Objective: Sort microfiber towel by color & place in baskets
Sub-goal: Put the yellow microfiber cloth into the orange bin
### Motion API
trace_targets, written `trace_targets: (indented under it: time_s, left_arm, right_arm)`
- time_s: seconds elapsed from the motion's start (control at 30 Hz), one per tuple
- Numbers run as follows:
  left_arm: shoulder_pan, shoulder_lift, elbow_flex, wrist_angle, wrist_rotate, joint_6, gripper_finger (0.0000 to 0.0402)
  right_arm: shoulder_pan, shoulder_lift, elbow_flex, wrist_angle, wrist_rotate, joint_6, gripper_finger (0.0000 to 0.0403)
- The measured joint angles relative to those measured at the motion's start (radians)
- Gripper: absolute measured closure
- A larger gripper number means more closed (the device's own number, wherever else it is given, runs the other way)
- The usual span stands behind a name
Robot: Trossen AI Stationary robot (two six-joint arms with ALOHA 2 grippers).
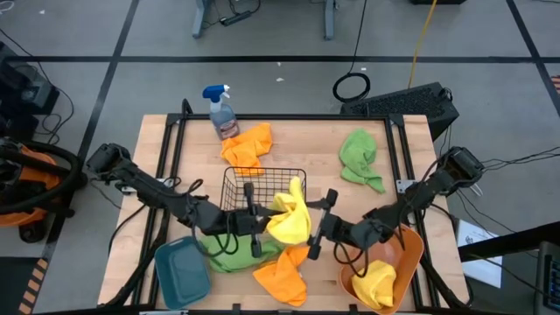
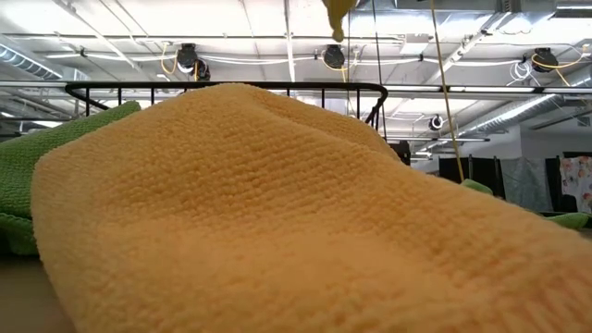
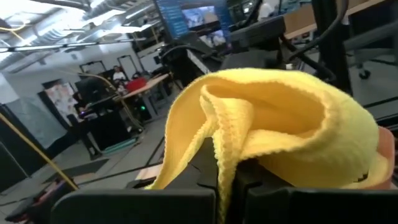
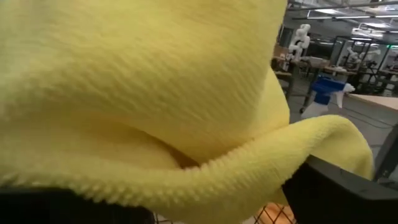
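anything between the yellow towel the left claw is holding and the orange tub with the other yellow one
Yes, the right arm with its claw. The left claw holds the yellow towel just left of the orange tub; only the right arm itself spans that gap. An orange towel lies below on the table.

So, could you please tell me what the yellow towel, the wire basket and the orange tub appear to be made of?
Yellow towel: soft microfiber-like cloth, by its fuzzy looped nap and stitched hem.
Wire basket: black metal mesh, probably coated; thin open grid.
Orange tub: likely plastic; smooth, one-piece moulded wall.

Overhead, table-level, two wrist close-ups of yellow towel (image 1: 290,219)
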Motion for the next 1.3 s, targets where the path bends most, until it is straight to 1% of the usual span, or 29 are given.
trace_targets:
  time_s: [0.07, 0.13, 0.3, 0.53, 0.6, 0.73, 0.87, 0.9, 0.93, 1.0, 1.07, 1.17, 1.23, 1.3]
  left_arm:
    - [0.005, 0.0, 0.0, -0.016, 0.0, -0.001, 0.0398]
    - [0.01, 0.0, 0.0, -0.029, 0.0, -0.001, 0.0399]
    - [0.016, 0.0, 0.0, -0.076, -0.005, -0.022, 0.0399]
    - [0.015, 0.0, 0.0, -0.132, 0.023, -0.109, 0.0399]
    - [0.015, 0.0, 0.0, -0.141, 0.023, -0.124, 0.0398]
    - [0.015, 0.0, 0.0, -0.132, 0.024, -0.131, 0.0381]
    - [0.015, 0.0, 0.0, -0.142, 0.018, -0.156, 0.0345]
    - [0.015, 0.0, 0.0, -0.155, 0.018, -0.156, 0.0333]
    - [0.014, 0.0, 0.0, -0.167, 0.017, -0.157, 0.0318]
    - [0.005, 0.0, 0.0, -0.187, 0.014, -0.158, 0.0286]
    - [-0.009, -0.001, 0.0, -0.2, -0.013, -0.158, 0.0252]
    - [-0.045, -0.001, 0.0, -0.223, -0.101, -0.156, 0.0207]
    - [-0.075, -0.009, 0.0, -0.268, -0.172, -0.148, 0.0182]
    - [-0.106, -0.026, 0.0, -0.327, -0.238, -0.143, 0.0162]
  right_arm:
    - [-0.013, 0.0, 0.0, 0.0, -0.017, -0.001, 0.01]
    - [-0.019, 0.0, 0.0, -0.003, -0.018, -0.013, 0.0107]
    - [-0.023, 0.0, 0.0, -0.002, -0.018, -0.027, 0.0143]
    - [-0.023, 0.0, 0.0, 0.031, -0.021, -0.04, 0.022]
    - [-0.023, 0.0, 0.0, 0.031, -0.039, -0.044, 0.0245]
    - [-0.023, 0.0, 0.0, 0.045, -0.07, -0.056, 0.0306]
    - [-0.024, 0.0, 0.0, 0.048, -0.064, -0.086, 0.0378]
    - [-0.024, 0.0, 0.0, 0.049, -0.061, -0.093, 0.0387]
    - [-0.024, 0.0, 0.0, 0.05, -0.057, -0.095, 0.039]
    - [-0.023, 0.0, 0.0, 0.051, -0.041, -0.074, 0.0384]
    - [-0.022, 0.0, 0.0, 0.054, -0.014, -0.049, 0.0379]
    - [-0.009, -0.002, 0.0, 0.054, -0.002, -0.041, 0.0384]
    - [0.011, -0.009, 0.0, 0.052, 0.005, -0.039, 0.039]
    - [0.037, -0.023, 0.0, 0.051, 0.051, -0.039, 0.0392]
